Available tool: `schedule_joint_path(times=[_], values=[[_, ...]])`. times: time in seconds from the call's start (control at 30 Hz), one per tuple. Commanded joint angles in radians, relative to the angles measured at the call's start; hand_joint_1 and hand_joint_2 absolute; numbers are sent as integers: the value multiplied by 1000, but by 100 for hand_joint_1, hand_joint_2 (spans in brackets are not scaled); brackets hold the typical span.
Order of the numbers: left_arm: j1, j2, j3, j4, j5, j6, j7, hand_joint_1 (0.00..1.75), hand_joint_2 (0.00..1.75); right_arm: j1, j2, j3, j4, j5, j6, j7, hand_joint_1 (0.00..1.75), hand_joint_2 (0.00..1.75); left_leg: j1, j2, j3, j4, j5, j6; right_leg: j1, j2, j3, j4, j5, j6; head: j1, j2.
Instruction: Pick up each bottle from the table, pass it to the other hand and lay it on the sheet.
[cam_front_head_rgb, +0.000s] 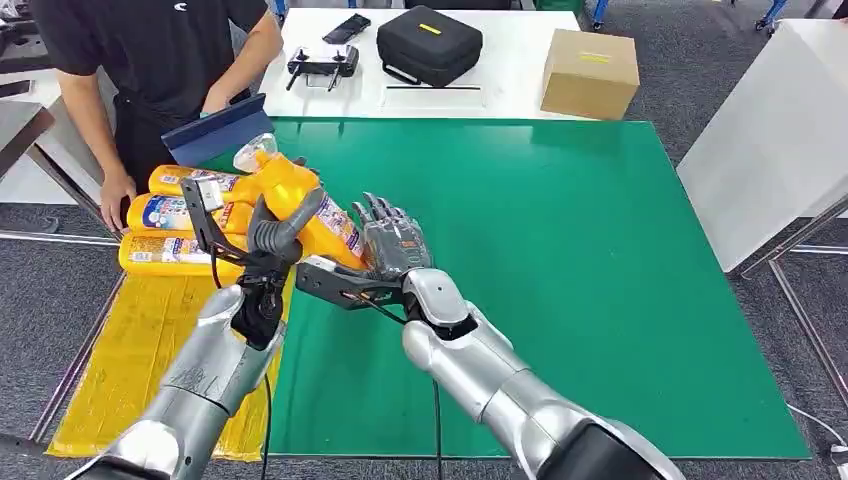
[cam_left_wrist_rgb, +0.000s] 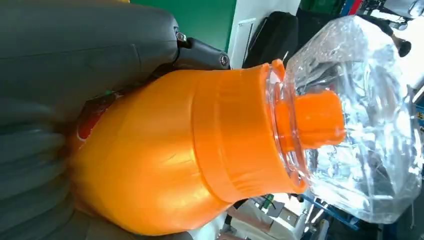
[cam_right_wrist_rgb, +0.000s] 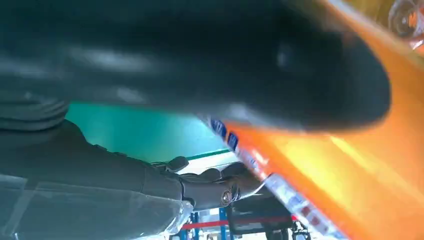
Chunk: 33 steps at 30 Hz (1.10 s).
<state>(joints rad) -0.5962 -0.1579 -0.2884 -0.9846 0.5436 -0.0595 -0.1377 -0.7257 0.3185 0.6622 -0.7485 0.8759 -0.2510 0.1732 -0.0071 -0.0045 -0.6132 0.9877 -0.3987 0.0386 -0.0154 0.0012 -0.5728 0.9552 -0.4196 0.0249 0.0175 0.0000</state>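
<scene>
We are mid-handover: the bottle (cam_front_head_rgb: 300, 205) hangs tilted in the air above the left edge of the green counter (cam_front_head_rgb: 560, 280), cap end away from us, with both hands on it; the left hand (cam_front_head_rgb: 275, 235) wraps its grey fingers round the body near the shoulder, and the right hand (cam_front_head_rgb: 390, 240) lies against the lower, labelled part, though its fingers are still open and have not closed round it. To do this well, we judge that the receiving grip should be snug before the other hand loosens; the release wants to be slow, with the bottle kept level enough not to slide.

The bottle is glossy orange plastic, rounded and swelling below a ridged collar, so we expect it to be slick and apt to roll; the cap (cam_left_wrist_rgb: 350, 120) is clear, faceted and hard-looking over an orange nozzle. Three like bottles (cam_front_head_rgb: 180, 215) already lie side by side on the crinkled yellow sheet (cam_front_head_rgb: 140, 350); a person (cam_front_head_rgb: 150, 60) stands just behind them, one hand resting at the counter's edge.
</scene>
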Motion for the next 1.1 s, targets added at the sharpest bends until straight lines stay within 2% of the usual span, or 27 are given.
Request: schedule_joint_path(times=[0.03, 0.23, 0.33, 0.47, 0.67, 0.83, 0.9, 1.1], values=[[-31, 32, 13, 6, -2, 4, 1, 175, 175, -57, -5, -22, 77, -7, -6, -8, 0, 0, 0, 1, 5, 1, -3, -3, 0, 0, 5, 1, -2, -2, 0, 0], [-28, 45, 29, -8, -5, 11, -6, 175, 175, -49, -31, -56, 33, -16, -49, -14, 0, 0, 0, 0, 5, 1, -2, -3, 0, 0, 5, 1, -2, -2, 0, 0], [-5, 74, 67, -35, -13, 18, -16, 175, 175, -7, -97, -137, -133, -41, -71, -29, 0, 0, 0, 0, 1, 0, 0, -2, 0, 0, 1, 0, 0, -1, 0, 0], [34, 109, 116, -56, -19, 14, -35, 175, 175, 113, -200, -250, -470, -133, -12, -100, 0, 0, 0, -2, 5, 0, -2, -3, 0, -3, 6, -1, -2, -2, 0, 0], [66, 163, 202, -127, -144, 63, -78, 175, 175, 235, -258, -407, -788, -157, 6, -132, 0, 0, 0, -3, 4, 1, -3, -3, 0, -3, 5, 0, -3, -2, 0, 0], [49, 197, 247, -188, -290, 108, -90, 175, 175, 277, -295, -469, -793, -139, 11, -139, 0, 0, 1, -3, 3, 1, -2, -3, 1, -3, 4, 0, -2, -2, 0, 0], [53, 218, 241, -226, -439, 153, -105, 175, 175, 299, -301, -473, -785, -135, 18, -150, 0, 0, 1, -3, 3, 1, -2, -3, 1, -3, 4, 0, -2, -2, 0, 0], [64, 203, 266, -247, -464, 142, -93, 175, 175, 307, -296, -469, -787, -132, 16, -154, 0, 0, 0, -1, 4, 1, -2, -3, 0, -1, 4, 0, -2, -2, 0, 0]])
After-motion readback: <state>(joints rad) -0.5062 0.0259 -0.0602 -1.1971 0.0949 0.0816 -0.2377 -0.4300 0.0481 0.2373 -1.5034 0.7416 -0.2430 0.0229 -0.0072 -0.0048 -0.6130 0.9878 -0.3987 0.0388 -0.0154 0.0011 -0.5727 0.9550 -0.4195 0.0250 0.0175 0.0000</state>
